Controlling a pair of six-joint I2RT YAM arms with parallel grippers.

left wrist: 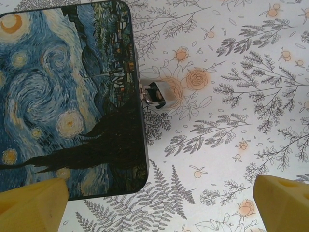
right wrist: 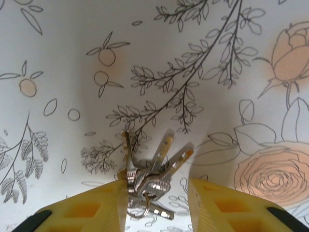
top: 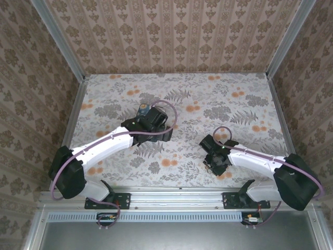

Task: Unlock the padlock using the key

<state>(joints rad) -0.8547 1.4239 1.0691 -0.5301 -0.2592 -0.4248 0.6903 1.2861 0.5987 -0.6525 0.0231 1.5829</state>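
Nearest, at four o'clock on the floral table (top: 208,99): right gripper (right wrist: 155,188) with jaws parted, straddling the key (right wrist: 145,181), not clamped. Farther, near centre: left gripper (left wrist: 159,203), jaws spread wide, beside blue tin (left wrist: 63,96), lid on, contents hidden; padlock (left wrist: 155,94) touching its three o'clock edge.

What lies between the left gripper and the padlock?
Bare flowered tablecloth separates the left gripper and padlock, beside the blue tin, in the left wrist view.

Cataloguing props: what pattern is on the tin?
Blue swirling night sky, yellow stars; the tin shows best in left wrist view.
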